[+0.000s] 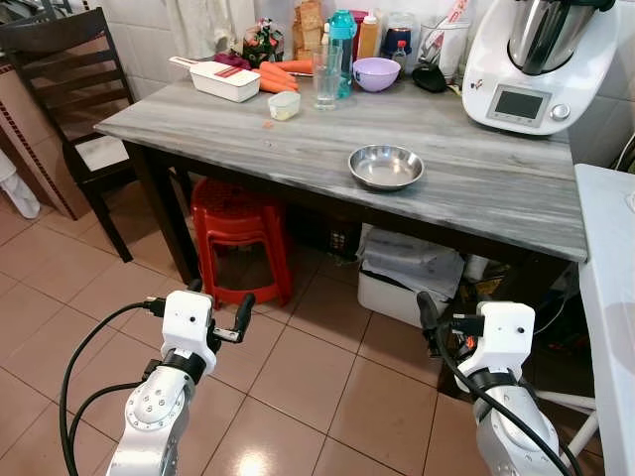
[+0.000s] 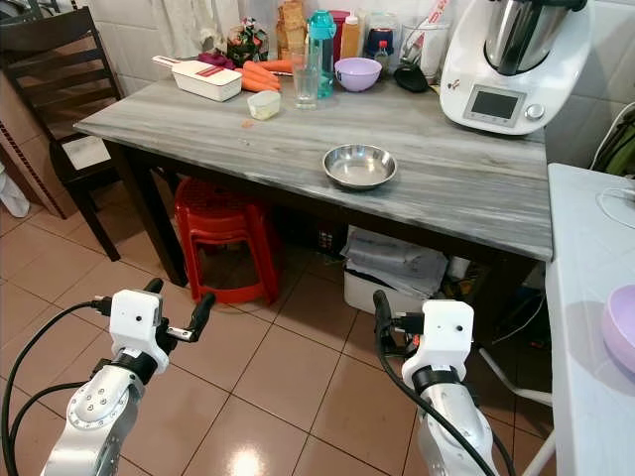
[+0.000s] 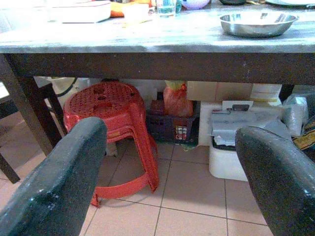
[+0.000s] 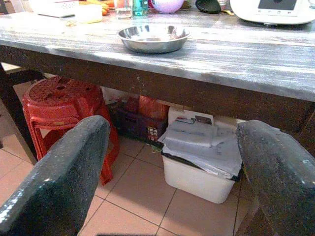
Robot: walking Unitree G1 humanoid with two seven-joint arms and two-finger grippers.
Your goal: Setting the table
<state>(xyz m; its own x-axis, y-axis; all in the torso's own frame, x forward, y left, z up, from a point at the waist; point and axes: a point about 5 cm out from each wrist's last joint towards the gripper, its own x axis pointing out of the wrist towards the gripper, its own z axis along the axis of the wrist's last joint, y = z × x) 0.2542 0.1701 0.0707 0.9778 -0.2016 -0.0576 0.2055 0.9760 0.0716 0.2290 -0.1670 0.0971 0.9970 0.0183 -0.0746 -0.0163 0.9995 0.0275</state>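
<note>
Overhead, a grey wooden table point(image 1: 496, 188) (steel bowl point(image 1: 386, 166) on it) faces both gaping grippers, tiled floor point(image 1: 298, 377) below.

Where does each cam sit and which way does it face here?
Left eye: on head, looking forward and down at table; both arms low, left gripper and right gripper.
Right eye: same head, same scene.
Left wrist: on left arm, low, facing under the table at red stool; both fingers apart.
Right wrist: on right arm, low, facing white bin; fingers apart.
Shared: steel bowl in all four.
</note>
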